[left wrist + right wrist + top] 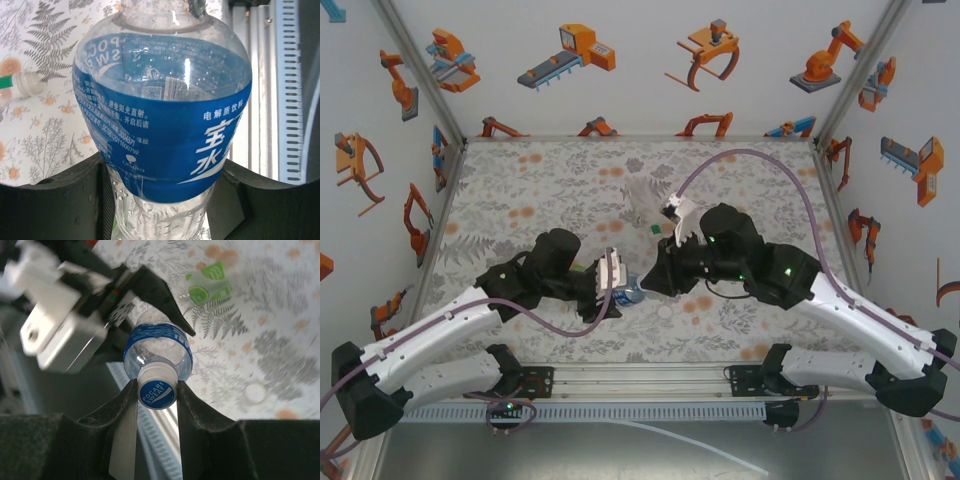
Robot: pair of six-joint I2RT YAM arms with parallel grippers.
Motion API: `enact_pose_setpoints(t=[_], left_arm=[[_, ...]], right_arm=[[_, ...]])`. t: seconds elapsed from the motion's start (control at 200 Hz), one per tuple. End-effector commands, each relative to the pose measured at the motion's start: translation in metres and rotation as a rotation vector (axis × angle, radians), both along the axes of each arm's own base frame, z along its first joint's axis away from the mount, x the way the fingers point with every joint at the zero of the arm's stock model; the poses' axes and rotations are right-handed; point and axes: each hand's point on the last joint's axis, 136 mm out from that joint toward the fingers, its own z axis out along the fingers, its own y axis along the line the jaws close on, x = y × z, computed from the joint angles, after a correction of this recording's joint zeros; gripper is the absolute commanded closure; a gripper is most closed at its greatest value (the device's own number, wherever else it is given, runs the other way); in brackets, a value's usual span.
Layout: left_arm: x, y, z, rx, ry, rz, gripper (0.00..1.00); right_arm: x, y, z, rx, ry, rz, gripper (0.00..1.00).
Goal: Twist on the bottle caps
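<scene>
Status: first cap in progress; the other two bottles still need capping, as judged.

1. The left gripper (162, 196) is clamped on the lower body of the small see-through plastic bottle with the blue label (165, 130). It holds the bottle on its side above the floral-print table (520, 180), near the centre, between the two arms.
2. The right gripper (156, 388) is closed on the round whitish-blue plastic screw cap (157, 394). The cap sits on this bottle's neck. Whether the thread is fully tightened cannot be told.
3. A round white plastic cap (255, 392) lies loose on the table, apart from every bottle.
4. The colourless see-through bottle (645, 198) is at the far centre of the table. Its neck is too blurred to judge.
5. The green-tinted bottle (214, 274) lies on the table. A round green cap (198, 293) shows at its end; seated or only beside it cannot be told.

Remaining work, as judged: finish turning the whitish-blue cap, then fit the white cap and check the green one.
</scene>
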Motion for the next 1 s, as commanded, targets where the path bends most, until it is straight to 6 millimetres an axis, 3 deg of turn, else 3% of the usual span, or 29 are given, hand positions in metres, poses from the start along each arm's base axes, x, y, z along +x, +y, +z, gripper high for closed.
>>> enact_pose_setpoints(t=[0.0,0.115,0.24,0.295,0.391,0.496,0.616,0.861,0.991], left_arm=[[0.017,-0.015,0.030,-0.112,-0.104,0.029,1.00],[0.024,-0.018,0.028,-0.109,-0.102,0.061,1.00],[0.029,-0.018,0.027,-0.111,-0.110,0.087,1.00],[0.031,-0.017,0.027,-0.110,-0.115,0.095,0.93],[0.035,-0.015,0.027,-0.110,-0.128,0.121,0.71],[0.042,-0.010,0.027,-0.108,-0.146,0.173,0.24],[0.046,-0.005,0.026,-0.107,-0.163,0.207,0.03],[0.059,0.004,0.018,-0.073,-0.148,0.292,0.03],[0.080,0.017,0.013,-0.058,-0.079,0.409,0.03]], right_arm=[[0.029,-0.018,-0.029,0.094,0.387,-0.451,1.00],[0.030,-0.014,-0.045,0.131,0.483,-0.509,1.00],[0.034,-0.010,-0.048,0.139,0.479,-0.510,1.00],[0.035,-0.010,-0.047,0.132,0.463,-0.508,1.00],[0.037,-0.014,-0.046,0.104,0.428,-0.511,1.00],[0.039,-0.017,-0.046,0.081,0.391,-0.508,1.00],[0.048,-0.030,-0.050,0.026,0.344,-0.522,1.00],[0.084,-0.076,-0.062,-0.210,0.223,-0.555,1.00],[0.112,-0.098,-0.061,-0.365,0.129,-0.560,1.00]])
